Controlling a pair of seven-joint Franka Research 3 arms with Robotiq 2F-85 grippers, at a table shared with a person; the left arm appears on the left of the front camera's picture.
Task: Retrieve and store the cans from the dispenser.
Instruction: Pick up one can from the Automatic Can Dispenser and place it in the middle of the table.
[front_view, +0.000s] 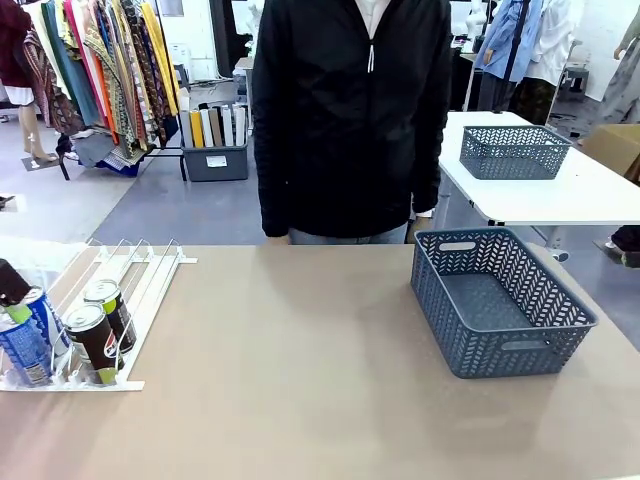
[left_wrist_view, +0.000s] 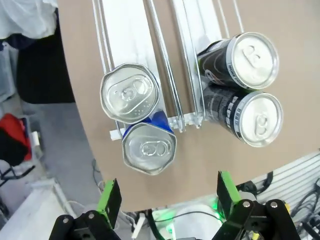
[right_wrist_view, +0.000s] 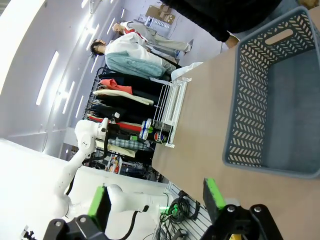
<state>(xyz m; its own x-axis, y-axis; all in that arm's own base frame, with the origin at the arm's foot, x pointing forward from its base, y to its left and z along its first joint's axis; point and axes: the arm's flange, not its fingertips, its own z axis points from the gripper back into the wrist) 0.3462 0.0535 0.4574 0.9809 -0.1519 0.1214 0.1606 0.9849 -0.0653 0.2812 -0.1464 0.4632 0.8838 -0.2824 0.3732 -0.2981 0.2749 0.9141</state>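
The left gripper (left_wrist_view: 167, 186), black with green pads, hangs with its fingers spread wide and nothing between them. It is above the low end of the flat, sloped white wire-lane dispenser (left_wrist_view: 127, 35) at the left side of the beige table (front_view: 300, 380). 2 slim blue cans (left_wrist_view: 148, 148) with silver tops stand in 1 lane against the end stops, and 2 dark cans (left_wrist_view: 254, 120) stand in a lane further right. The right gripper (right_wrist_view: 155, 191) is likewise spread and empty, hovering near the slate-blue plastic lattice basket (front_view: 510, 350), which stands well apart from the dispenser.
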